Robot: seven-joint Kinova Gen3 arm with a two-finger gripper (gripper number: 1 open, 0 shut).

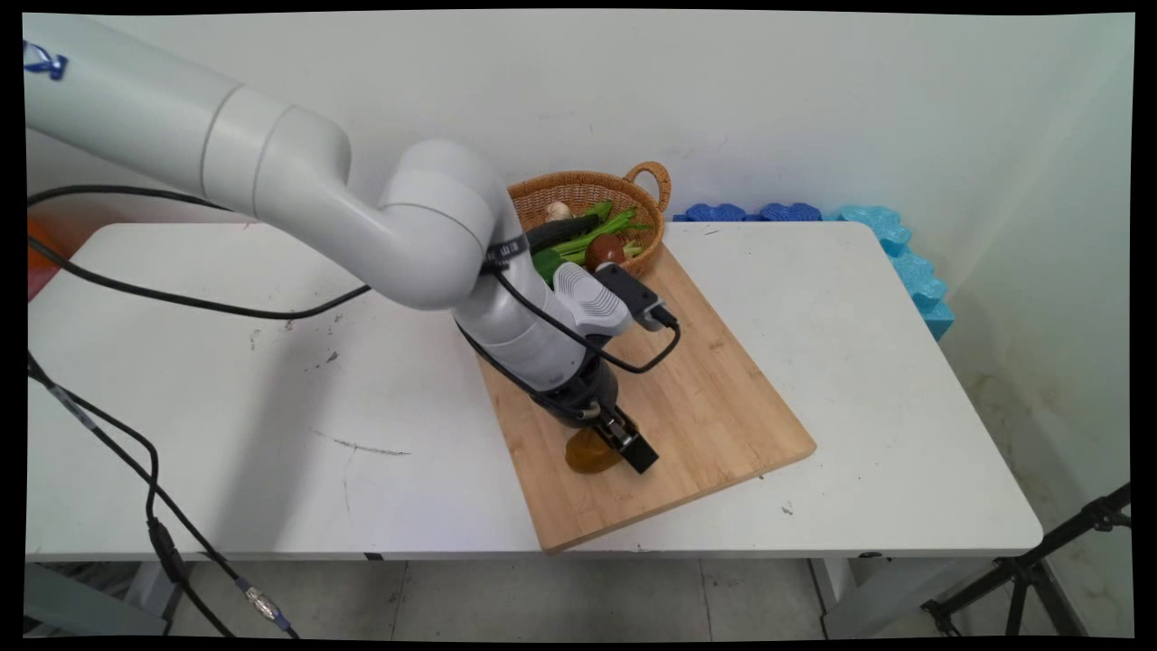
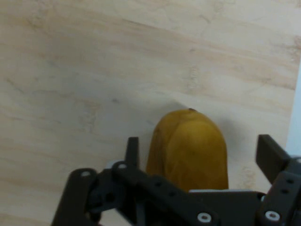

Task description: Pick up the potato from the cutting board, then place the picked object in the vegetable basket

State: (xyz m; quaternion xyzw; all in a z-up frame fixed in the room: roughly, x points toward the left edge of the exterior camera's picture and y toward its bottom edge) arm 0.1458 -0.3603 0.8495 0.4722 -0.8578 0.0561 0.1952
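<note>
Your end effector [image 2: 200, 153] sits low over the wooden cutting board [image 1: 714, 398], fingers [image 2: 132, 150] spread apart on either side of a yellow-brown fruit [image 2: 190, 150] lying on the board's near left part. A wicker basket [image 1: 578, 192] of vegetables stands at its far end.

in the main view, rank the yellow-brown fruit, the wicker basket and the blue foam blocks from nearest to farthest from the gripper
1. Yellow-brown fruit: right at the gripper, between its fingers, on the cutting board.
2. Wicker basket: at the board's far end, by the wall.
3. Blue foam blocks: at the table's far right corner.
</note>
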